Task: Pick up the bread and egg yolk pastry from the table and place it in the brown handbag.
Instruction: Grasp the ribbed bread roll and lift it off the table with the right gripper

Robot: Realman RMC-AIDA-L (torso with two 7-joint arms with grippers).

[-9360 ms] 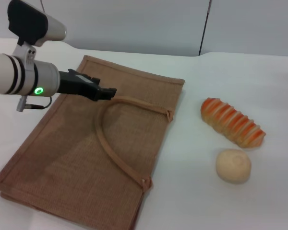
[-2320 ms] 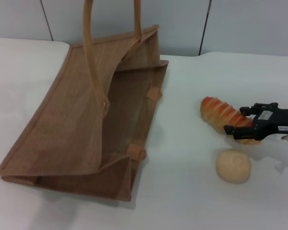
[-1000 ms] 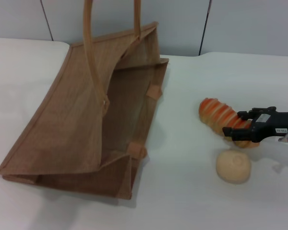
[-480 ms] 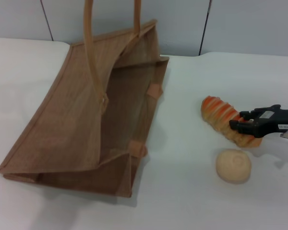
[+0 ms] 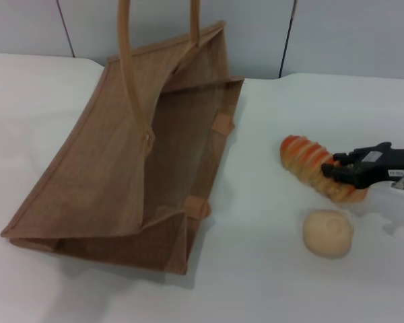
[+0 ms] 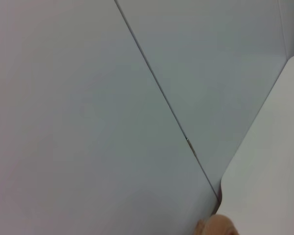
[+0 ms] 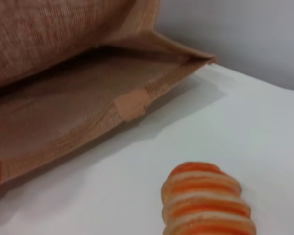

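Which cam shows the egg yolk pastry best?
Head view: the egg yolk pastry sits whole on the table, just nearer the robot than the bread. Right wrist view shows only bread and the brown handbag, no pastry. Left wrist view doesn't show it either.

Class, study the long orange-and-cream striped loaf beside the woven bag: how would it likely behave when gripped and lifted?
The long orange-and-cream striped ridged loaf probably weighs little, given its puffy look. Its ridges likely give the right end effector, now at its near end, some purchase. Held near one end, it may sag or tilt, and, being rounded, might roll on the smooth white table.
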